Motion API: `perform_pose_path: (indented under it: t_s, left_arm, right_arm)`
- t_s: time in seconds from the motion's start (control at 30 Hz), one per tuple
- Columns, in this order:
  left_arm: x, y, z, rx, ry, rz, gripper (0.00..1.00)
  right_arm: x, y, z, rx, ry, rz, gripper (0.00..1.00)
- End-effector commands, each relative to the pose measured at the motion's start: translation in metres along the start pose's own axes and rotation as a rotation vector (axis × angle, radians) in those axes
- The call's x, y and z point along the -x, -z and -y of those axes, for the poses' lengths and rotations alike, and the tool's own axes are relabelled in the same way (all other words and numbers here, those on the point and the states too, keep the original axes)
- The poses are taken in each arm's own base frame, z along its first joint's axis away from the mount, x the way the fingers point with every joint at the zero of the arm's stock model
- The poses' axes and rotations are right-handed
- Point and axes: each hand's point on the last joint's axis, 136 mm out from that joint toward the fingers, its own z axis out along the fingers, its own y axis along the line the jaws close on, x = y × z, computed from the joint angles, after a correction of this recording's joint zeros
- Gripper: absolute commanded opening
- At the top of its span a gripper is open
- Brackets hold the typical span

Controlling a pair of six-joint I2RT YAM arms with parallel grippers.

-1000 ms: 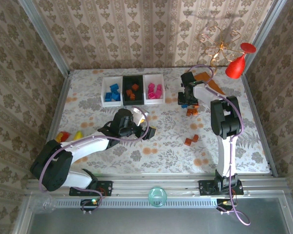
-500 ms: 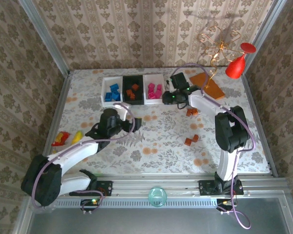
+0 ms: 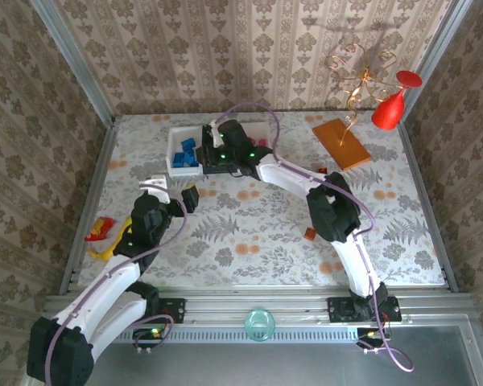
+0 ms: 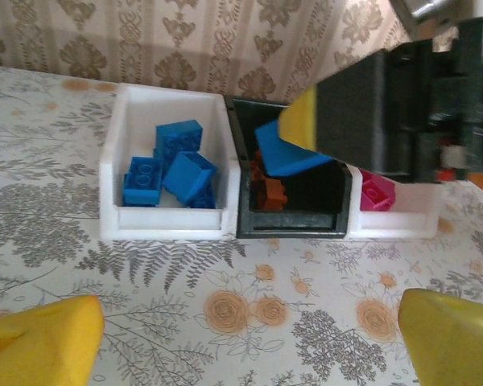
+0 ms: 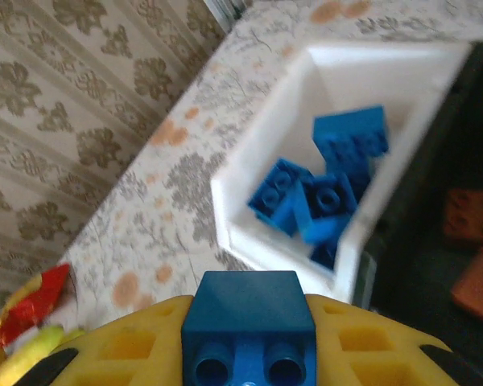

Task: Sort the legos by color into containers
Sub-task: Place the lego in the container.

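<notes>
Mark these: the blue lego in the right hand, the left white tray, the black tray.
held blue lego (image 5: 247, 304): right wrist view, on its smooth face above the studs.
left white tray (image 4: 165, 223): left wrist view, on its near wall.
black tray (image 4: 294, 227): left wrist view, on its near wall.

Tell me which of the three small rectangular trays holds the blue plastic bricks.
The white rectangular tray at the left end of the row; the black middle tray holds orange-brown bricks.
</notes>
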Motion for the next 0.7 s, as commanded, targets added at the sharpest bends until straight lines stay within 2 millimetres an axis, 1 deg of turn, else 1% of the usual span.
perform_pose_path:
  t_s: [0.0, 0.1, 0.17, 0.2, 0.3, 0.37, 0.43, 0.5, 0.57, 0.67]
  left_arm:
    - [0.000, 0.005, -0.016, 0.074, 0.029, 0.026, 0.96]
    - [0.001, 0.007, -0.017, 0.079, 0.031, 0.032, 0.96]
    - [0.002, 0.007, -0.017, 0.074, 0.032, 0.032, 0.96]
    - [0.003, 0.007, -0.016, 0.070, 0.032, 0.032, 0.96]
    - [0.003, 0.007, -0.015, 0.066, 0.033, 0.031, 0.96]
    - [0.003, 0.007, -0.015, 0.068, 0.032, 0.030, 0.96]
    - [0.004, 0.007, -0.015, 0.065, 0.032, 0.031, 0.96]
    - [0.003, 0.007, -0.014, 0.063, 0.031, 0.028, 0.96]
    - [0.003, 0.007, -0.012, 0.053, 0.031, 0.028, 0.96]
    - [0.003, 0.004, -0.007, 0.024, 0.026, 0.019, 0.96]
  right_arm:
    - [0.026, -0.023, -0.003, 0.015, -0.030, 0.091, 0.30]
    - [0.036, -0.041, 0.005, -0.016, -0.028, 0.121, 0.31]
    - [0.041, -0.050, 0.012, -0.045, -0.017, 0.140, 0.33]
    - [0.039, -0.057, 0.019, -0.069, -0.009, 0.143, 0.34]
    - [0.043, -0.068, 0.030, -0.097, 0.010, 0.164, 0.36]
    - [0.048, -0.070, 0.033, -0.101, 0.011, 0.179, 0.38]
    - [0.055, -0.068, 0.036, -0.101, 0.010, 0.195, 0.43]
    - [0.063, -0.062, 0.035, -0.093, 0.008, 0.201, 0.49]
    - [0.071, -0.053, 0.031, -0.084, 0.018, 0.198, 0.54]
    - [0.082, -0.034, 0.018, -0.069, 0.049, 0.174, 0.62]
